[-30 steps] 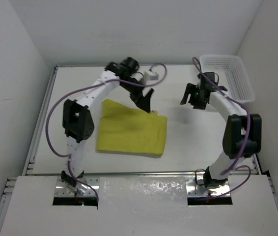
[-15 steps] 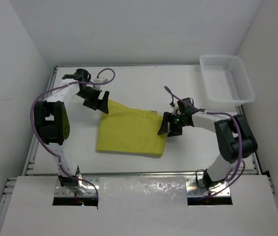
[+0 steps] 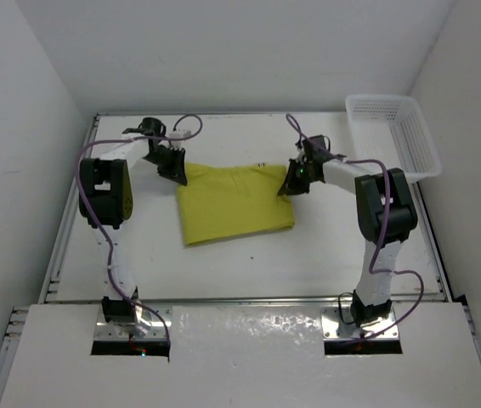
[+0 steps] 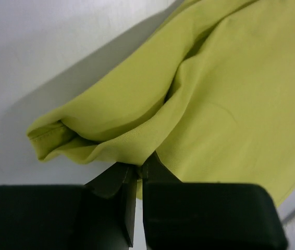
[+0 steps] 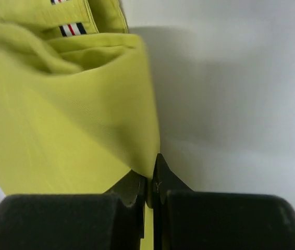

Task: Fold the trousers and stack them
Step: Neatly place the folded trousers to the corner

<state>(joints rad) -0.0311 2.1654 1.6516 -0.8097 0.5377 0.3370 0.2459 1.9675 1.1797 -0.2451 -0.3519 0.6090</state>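
Left gripper (image 3: 173, 169) and right gripper (image 3: 289, 184) each pinch a side edge of the trousers (image 3: 234, 205). The hold looks thin, so cloth may slip and spoil the fold.

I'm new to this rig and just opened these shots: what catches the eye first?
The folded mustard-yellow trousers stand out most, lying in the middle of the white table. The left hand and the right hand are each pinched shut on a side edge of the cloth. A white mesh basket sits at the table's far right corner.
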